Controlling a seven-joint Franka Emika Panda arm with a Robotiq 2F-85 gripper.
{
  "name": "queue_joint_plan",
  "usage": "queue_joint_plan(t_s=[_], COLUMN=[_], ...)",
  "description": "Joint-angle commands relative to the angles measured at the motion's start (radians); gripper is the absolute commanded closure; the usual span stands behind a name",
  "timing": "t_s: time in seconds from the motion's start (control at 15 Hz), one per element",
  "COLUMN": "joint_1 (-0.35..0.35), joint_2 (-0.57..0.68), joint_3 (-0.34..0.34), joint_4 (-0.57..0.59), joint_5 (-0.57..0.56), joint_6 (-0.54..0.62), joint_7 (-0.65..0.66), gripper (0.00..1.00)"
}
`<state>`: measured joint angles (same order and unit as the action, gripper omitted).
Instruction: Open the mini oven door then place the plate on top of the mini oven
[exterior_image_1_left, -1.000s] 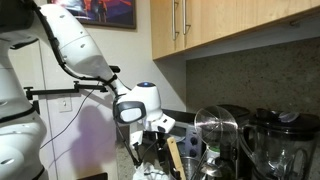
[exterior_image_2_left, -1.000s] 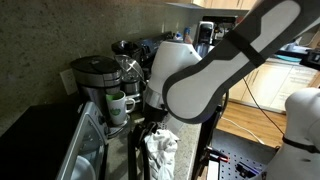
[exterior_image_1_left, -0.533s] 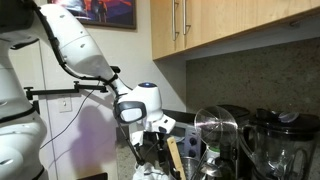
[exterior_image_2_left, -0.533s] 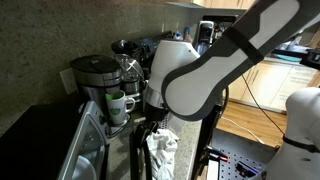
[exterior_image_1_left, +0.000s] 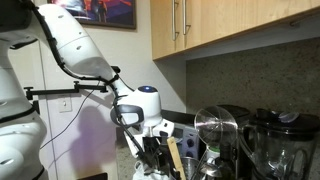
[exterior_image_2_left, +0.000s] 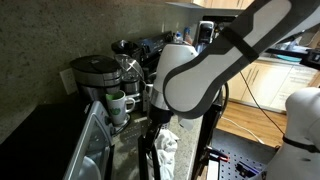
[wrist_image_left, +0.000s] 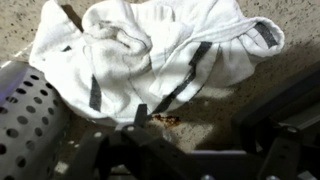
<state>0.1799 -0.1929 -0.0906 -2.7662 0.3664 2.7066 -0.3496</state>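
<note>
The mini oven (exterior_image_2_left: 35, 135) is the black box at the lower left of an exterior view, with its silvery front frame (exterior_image_2_left: 92, 140) seen edge-on. I cannot tell whether the mini oven door is open or shut. No plate shows in any view. My gripper (exterior_image_2_left: 150, 155) hangs low over the counter just in front of the oven, and it also shows in an exterior view (exterior_image_1_left: 152, 155). In the wrist view the gripper (wrist_image_left: 185, 150) is open and empty, its dark fingers spread just above a crumpled white cloth (wrist_image_left: 150, 50) with dark stripes.
A coffee maker (exterior_image_2_left: 95, 78) and a white mug (exterior_image_2_left: 120, 103) stand behind the oven. A clear-jarred blender stands on the counter. A perforated metal object (wrist_image_left: 25, 115) lies beside the cloth. Wooden cabinets (exterior_image_1_left: 230, 25) hang overhead.
The wrist has dropped slightly and turned over the cloth. The cloth and the oven have not moved.
</note>
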Motion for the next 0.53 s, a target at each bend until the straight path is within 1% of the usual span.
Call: queue_joint_plan(t_s=[0.0, 0.13, 0.27, 0.33, 0.4, 0.47], joint_1=[-0.024, -0.026, -0.015, -0.012, 0.005, 0.016], joint_2=[-0.015, -0.006, -0.011, -0.007, 0.001, 0.021], joint_3=[-0.032, -0.038, -0.053, -0.055, -0.065, -0.069], joint_4=[-0.04, -0.042, -0.052, -0.053, -0.042, -0.016], joint_5=[-0.005, -0.012, 0.014, 0.025, 0.06, 0.077], joint_6=[-0.064, -0.053, -0.023, 0.018, 0.063, 0.083], joint_7=[-0.121, -0.164, -0.247, -0.281, -0.355, -0.408], gripper=[0.0, 0.0, 0.0, 0.0, 0.0, 0.0])
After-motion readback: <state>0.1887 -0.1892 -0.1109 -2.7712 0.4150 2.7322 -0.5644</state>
